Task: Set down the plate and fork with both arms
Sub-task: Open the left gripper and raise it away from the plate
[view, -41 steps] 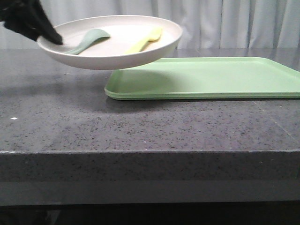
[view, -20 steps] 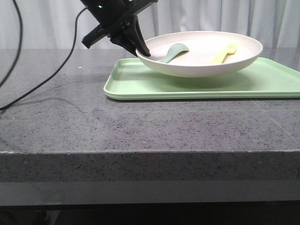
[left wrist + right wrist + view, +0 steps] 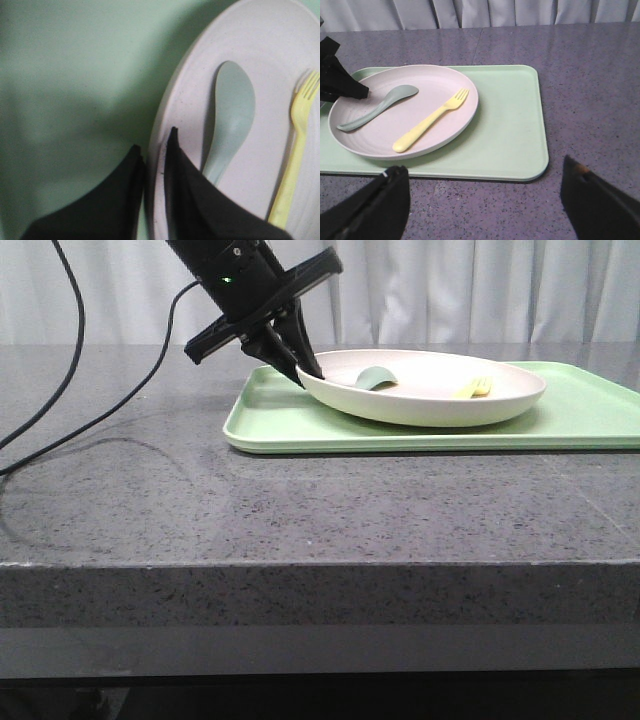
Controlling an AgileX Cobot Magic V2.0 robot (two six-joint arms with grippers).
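The cream-white plate [image 3: 430, 405] lies on the light-green tray [image 3: 270, 425], its left rim a little higher than its right. My left gripper [image 3: 305, 375] is shut on that left rim, one finger inside the plate [image 3: 270, 65] and one outside, as the left wrist view of this gripper [image 3: 155, 140] shows. The pale-yellow fork [image 3: 431, 120] lies in the plate [image 3: 380, 137] beside a grey-green spoon [image 3: 380, 107]. My right gripper [image 3: 481, 166] hangs open and empty over the table just in front of the tray [image 3: 510, 125], outside the front view.
The tray's far right end [image 3: 590, 410] holds nothing. The left arm's black cable [image 3: 90, 410] trails across the dark speckled table [image 3: 320, 510] at the left. A curtain hangs behind the table.
The left gripper carried the plate, with fork and spoon in it, rightward from the table's left side and lowered it onto the tray.
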